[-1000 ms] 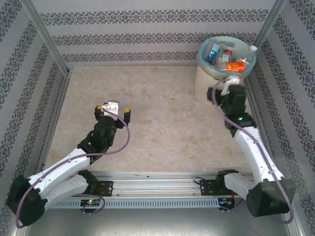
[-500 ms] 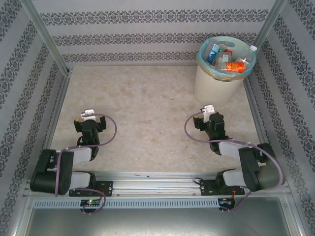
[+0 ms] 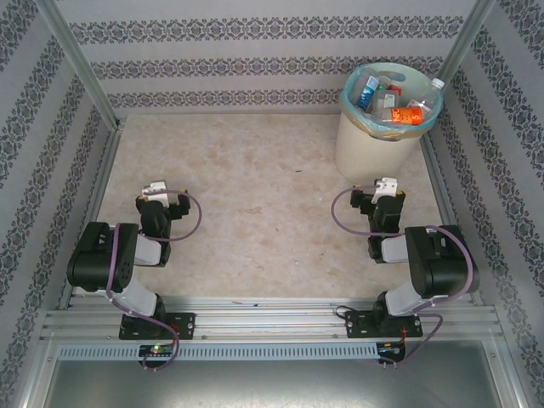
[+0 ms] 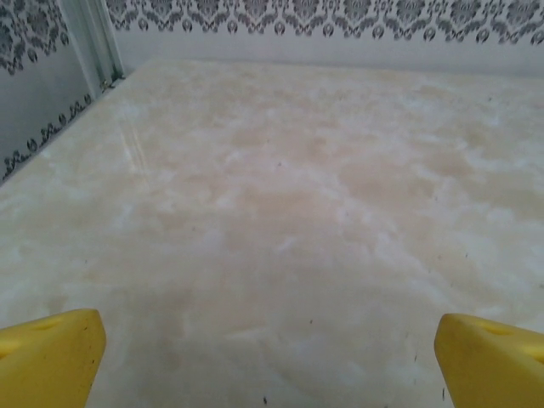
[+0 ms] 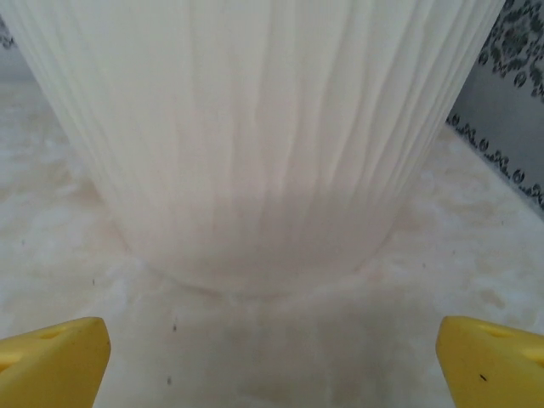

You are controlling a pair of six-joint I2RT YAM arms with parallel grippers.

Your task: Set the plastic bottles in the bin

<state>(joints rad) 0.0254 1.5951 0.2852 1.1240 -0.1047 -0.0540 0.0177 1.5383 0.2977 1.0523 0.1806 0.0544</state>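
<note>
The bin (image 3: pixel 374 146), round and cream-white with a blue-green liner, stands at the far right corner of the table. Several plastic bottles (image 3: pixel 393 100) with red, blue and orange labels lie inside it. My right gripper (image 3: pixel 387 187) rests low just in front of the bin, open and empty. In the right wrist view the bin's ribbed wall (image 5: pixel 255 127) rises close ahead, and the gripper's (image 5: pixel 272 361) yellow fingertips (image 5: pixel 51 361) stand wide apart. My left gripper (image 3: pixel 156 192) sits low at the near left, open with nothing between its yellow fingertips (image 4: pixel 47 357).
Patterned walls and metal corner posts (image 3: pixel 81 64) enclose the beige marbled table (image 3: pixel 255 195). Both arms are folded back over their bases by the rail (image 3: pixel 272 310) at the near edge.
The right arm has drawn back from the bin's rim and folded down in front of the bin. The left arm has also pulled back toward its base.
</note>
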